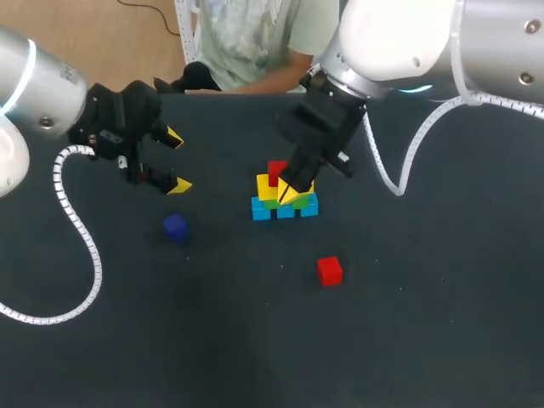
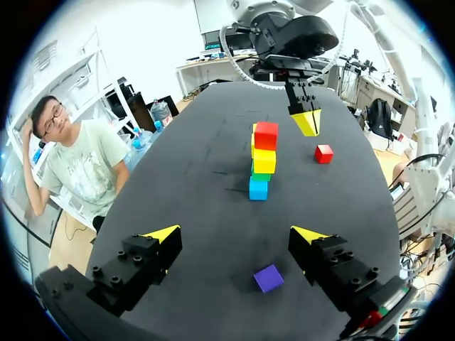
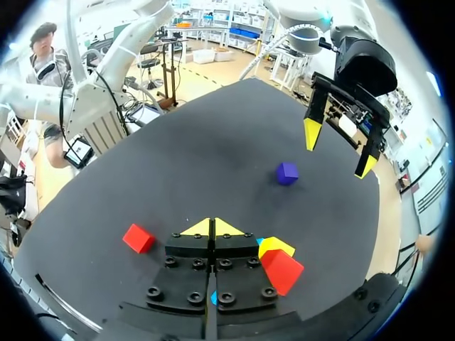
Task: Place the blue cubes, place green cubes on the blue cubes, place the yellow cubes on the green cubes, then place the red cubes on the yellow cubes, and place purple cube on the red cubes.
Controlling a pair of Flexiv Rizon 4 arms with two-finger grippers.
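The right tool (image 1: 295, 192), fingers pressed together on nothing, hangs just beside the narrow blue-green-yellow stack (image 1: 285, 202) at mid-frame; whether it touches, I can't quite tell. A sideways drift could knock the top red cube (image 1: 276, 170) off or topple the lot. The left tool (image 1: 177, 161) gapes open at upper left, the purple cube (image 1: 175, 227) below it; a spare red cube (image 1: 330, 270) lies lower right.

The left arm (image 1: 34, 85) and right arm (image 1: 476, 42) are rounded silver-white shells, each trailing a ribbed white cable (image 1: 82, 225) to the black, screw-studded, yellow-tipped left pincer (image 2: 236, 234) and right pincer (image 3: 212, 224).
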